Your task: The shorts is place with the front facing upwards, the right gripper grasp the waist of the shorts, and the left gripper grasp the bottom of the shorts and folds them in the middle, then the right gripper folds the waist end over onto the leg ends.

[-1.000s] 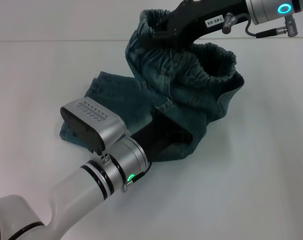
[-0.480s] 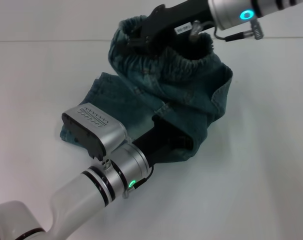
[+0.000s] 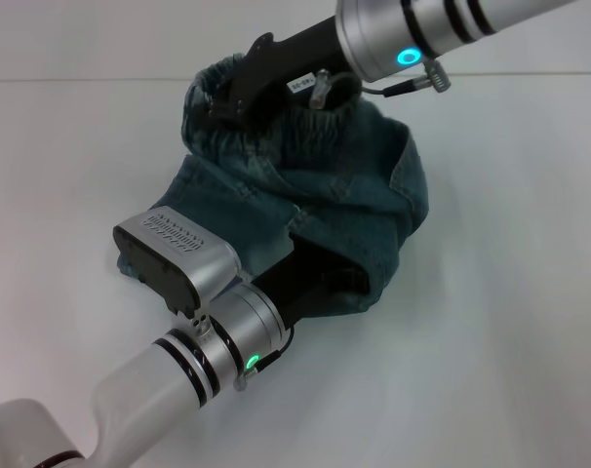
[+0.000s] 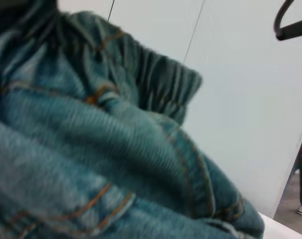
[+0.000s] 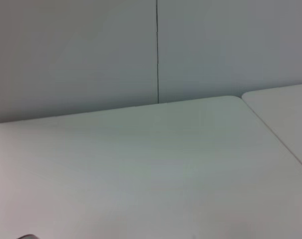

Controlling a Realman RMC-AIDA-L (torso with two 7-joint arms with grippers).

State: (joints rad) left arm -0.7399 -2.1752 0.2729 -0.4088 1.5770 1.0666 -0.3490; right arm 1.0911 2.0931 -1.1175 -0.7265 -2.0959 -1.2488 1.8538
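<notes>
The blue denim shorts (image 3: 349,195) lie bunched on the white table (image 3: 491,322). My right gripper (image 3: 227,100) is shut on the gathered elastic waist (image 3: 276,146) and holds it raised above the leg part at the back left. My left gripper (image 3: 336,278) reaches in from the lower left. Its black tip is buried in the folded near edge of the shorts and shut on the cloth there. The left wrist view is filled by denim (image 4: 106,159), with the ribbed waistband (image 4: 161,84) standing above it. No shorts and no gripper show in the right wrist view.
The white table (image 5: 141,169) spreads out around the shorts, with a seam to a second table at the right (image 5: 270,124). Grey wall panels (image 5: 91,50) stand behind it. My left wrist housing (image 3: 178,253) covers part of the leg ends.
My right gripper has carried the waist leftward and lower, so the denim now drapes further over the legs. The left arm has stayed almost still.
</notes>
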